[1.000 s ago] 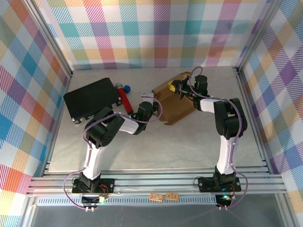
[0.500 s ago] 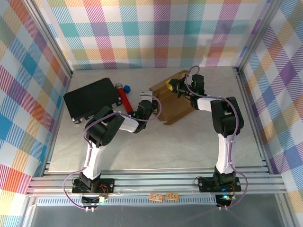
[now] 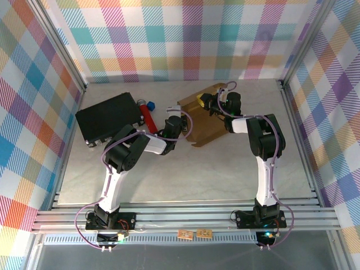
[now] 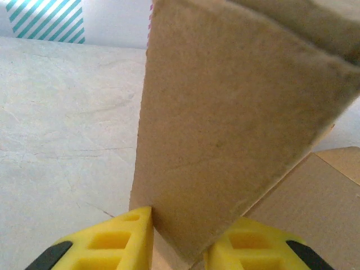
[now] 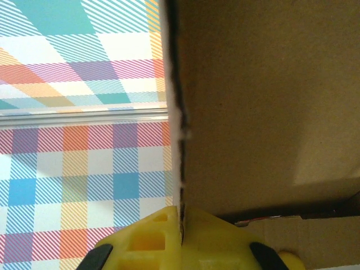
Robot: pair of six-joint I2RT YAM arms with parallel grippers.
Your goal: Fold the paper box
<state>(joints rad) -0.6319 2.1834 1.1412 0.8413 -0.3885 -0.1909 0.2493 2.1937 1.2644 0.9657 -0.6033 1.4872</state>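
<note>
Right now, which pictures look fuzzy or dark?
Left wrist view: the cardboard is so close to the camera that its surface looks soft and fuzzy. Right wrist view: the cardboard face is dim and shaded, with one paler patch low on the right, and its edge is blurred. Top view: even light, sharp, no glare.

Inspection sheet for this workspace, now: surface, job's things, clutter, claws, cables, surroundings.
Surface: pale marbled tabletop, bare in the near half.
Job's things: brown cardboard box, partly folded, at back centre between the two arms.
Clutter: black case at back left; red cylinder beside it, with a blue item at its far end.
Claws: left claw has a box flap between its yellow fingers, grip unclear; right claw shut on a box edge.
Cables: purple cables run along both arms, none seen snagged.
Surroundings: plaid walls; aluminium frame at the near edge.
</note>
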